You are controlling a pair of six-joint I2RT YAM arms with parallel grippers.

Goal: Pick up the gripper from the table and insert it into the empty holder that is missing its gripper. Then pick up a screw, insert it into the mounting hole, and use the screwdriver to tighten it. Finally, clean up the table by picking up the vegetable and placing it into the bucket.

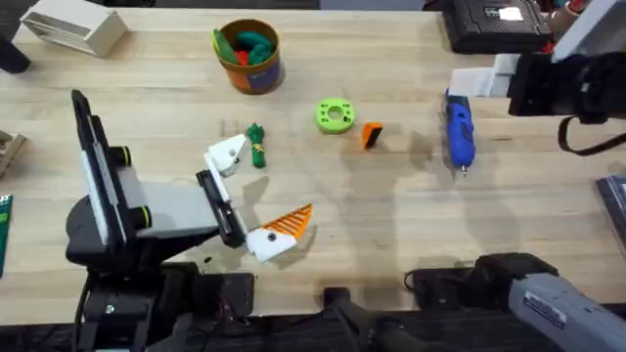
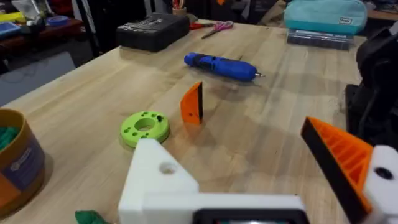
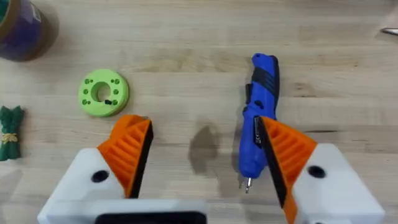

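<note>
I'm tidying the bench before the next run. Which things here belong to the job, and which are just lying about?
For the job:
- orange gripper
- empty holder
- screwdriver
- vegetable
- bucket

Lying about:
- green ring
- white box
- black case
- scissors
- teal pouch

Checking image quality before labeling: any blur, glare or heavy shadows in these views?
Overhead: right arm's gripper close under the camera, large and blurred; soft shadows on the table. Left wrist: own holder soft, screwdriver sharper. Right wrist: soft shadow beside the screwdriver; no strong glare anywhere.
</note>
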